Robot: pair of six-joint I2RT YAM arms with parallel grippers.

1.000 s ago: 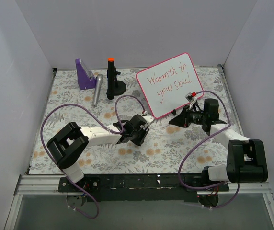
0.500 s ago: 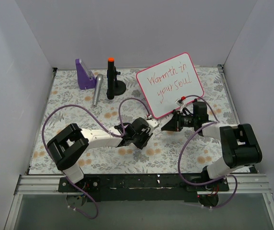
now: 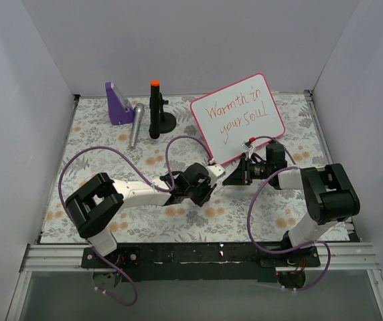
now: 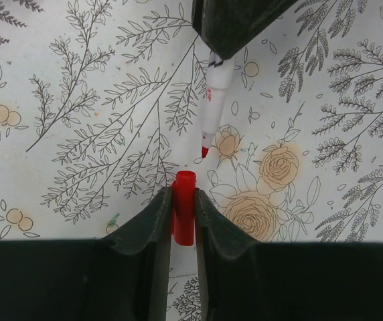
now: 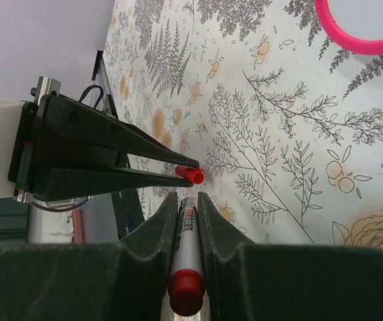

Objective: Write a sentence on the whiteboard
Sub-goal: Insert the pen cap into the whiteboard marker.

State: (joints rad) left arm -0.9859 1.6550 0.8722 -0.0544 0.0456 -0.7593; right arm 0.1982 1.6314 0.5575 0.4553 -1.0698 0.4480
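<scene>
The whiteboard (image 3: 238, 119) stands tilted in the upper right of the top view, on the floral table (image 3: 111, 221). It carries the sentence (image 3: 237, 114) in two red lines. There is one board, one marker (image 4: 215, 100) and one cap (image 4: 184, 217). The left hand (image 4: 184, 200) is clamped on the cap. The right hand (image 5: 185, 200) is clamped on the marker, whose tip is close to the cap but not touching. The board looks light, stiff and glossy, so it may slide or tip. Its pink frame edge seems the safest hold.
</scene>
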